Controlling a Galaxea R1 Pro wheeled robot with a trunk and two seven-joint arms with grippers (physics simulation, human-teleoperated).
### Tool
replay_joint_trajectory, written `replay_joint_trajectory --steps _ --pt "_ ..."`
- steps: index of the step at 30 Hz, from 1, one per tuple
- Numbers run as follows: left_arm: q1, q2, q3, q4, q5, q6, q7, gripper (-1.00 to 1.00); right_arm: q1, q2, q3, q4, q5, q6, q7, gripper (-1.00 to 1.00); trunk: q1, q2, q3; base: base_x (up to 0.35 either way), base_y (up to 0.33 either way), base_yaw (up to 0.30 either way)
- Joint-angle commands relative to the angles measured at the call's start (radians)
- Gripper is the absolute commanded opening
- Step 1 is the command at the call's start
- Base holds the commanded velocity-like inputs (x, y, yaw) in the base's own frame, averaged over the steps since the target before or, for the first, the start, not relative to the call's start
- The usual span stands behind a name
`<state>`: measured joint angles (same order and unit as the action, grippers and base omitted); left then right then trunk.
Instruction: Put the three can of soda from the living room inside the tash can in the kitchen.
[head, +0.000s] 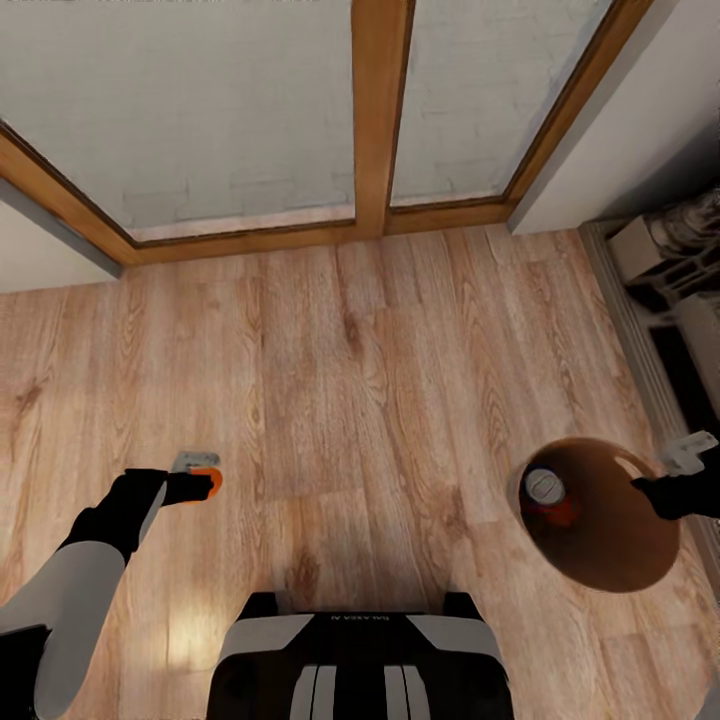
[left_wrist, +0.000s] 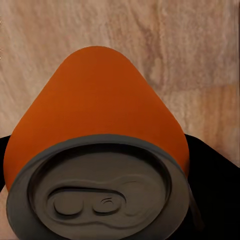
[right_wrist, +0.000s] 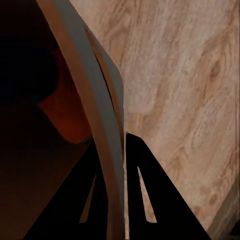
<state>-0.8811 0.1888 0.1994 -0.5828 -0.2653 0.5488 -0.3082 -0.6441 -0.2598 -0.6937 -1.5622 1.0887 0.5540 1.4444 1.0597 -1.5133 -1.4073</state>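
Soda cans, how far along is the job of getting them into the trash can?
Two cans already sit inside the trash can, which the right hand holds by its rim above the wood floor. A third, orange soda can is gripped in the left hand. The bucket is beside glass doors, not in a kitchen.

A soda can sits in the left gripper. Far to its right, the right gripper pinches the trash can's rim. Two other cans are inside.
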Motion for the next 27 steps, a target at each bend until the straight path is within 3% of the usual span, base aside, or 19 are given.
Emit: replay_joint_trajectory --steps 1,2,3,4,5,8,12,15,23,27 --pt "0.001 0.0 0.0 0.011 -0.001 -0.022 0.001 -1.0 0.023 0.002 -0.013 -0.006 -0.059 -0.029 -0.055 -1.0 -0.004 0.007 0.003 0.0 0.0 0.0" --pt "0.002 0.0 0.001 0.037 0.0 -0.054 0.002 -1.0 0.047 0.005 -0.032 -0.002 -0.148 -0.087 -0.15 -1.0 -0.008 0.014 0.006 0.0 0.0 0.0" --pt "0.002 0.0 0.001 0.054 0.001 -0.071 0.002 -1.0 0.063 0.007 -0.047 0.002 -0.202 -0.118 -0.2 -1.0 -0.012 0.021 0.01 0.0 0.0 0.0" --pt "0.003 0.0 0.001 0.061 0.001 -0.078 0.002 -1.0 0.072 0.008 -0.055 0.003 -0.226 -0.13 -0.219 -1.0 -0.016 0.028 0.013 0.0 0.0 0.0" --pt "0.003 0.0 0.001 0.074 0.002 -0.093 0.002 -1.0 0.095 0.01 -0.08 0.007 -0.286 -0.163 -0.258 -1.0 -0.019 0.035 0.016 0.0 0.0 0.0" --pt "0.005 0.0 0.002 0.085 0.003 -0.104 0.002 -1.0 0.111 0.012 -0.113 0.026 -0.34 -0.217 -0.287 -1.0 -0.031 0.056 0.025 0.0 0.0 0.0" --pt "0.014 0.0 0.002 0.093 0.005 -0.111 0.001 -1.0 0.118 0.012 -0.163 0.094 -0.362 -0.289 -0.299 -1.0 -0.046 0.084 0.038 0.0 0.0 0.0" --pt "0.016 0.0 0.002 0.096 0.004 -0.138 0.0 -1.0 0.119 0.012 -0.175 0.134 -0.367 -0.31 -0.313 -1.0 -0.058 0.105 0.047 0.0 0.0 0.0" --pt "0.023 -0.004 0.002 0.098 0.003 -0.166 0.0 -1.0 0.119 0.025 -0.179 0.223 -0.369 -0.323 -0.355 -1.0 -0.088 0.161 0.072 0.0 0.0 0.0" --pt "0.029 -0.008 0.002 0.098 0.003 -0.184 0.0 -1.0 0.119 0.021 -0.18 0.335 -0.368 -0.364 -0.363 -1.0 -0.104 0.189 0.085 0.0 0.0 0.0"
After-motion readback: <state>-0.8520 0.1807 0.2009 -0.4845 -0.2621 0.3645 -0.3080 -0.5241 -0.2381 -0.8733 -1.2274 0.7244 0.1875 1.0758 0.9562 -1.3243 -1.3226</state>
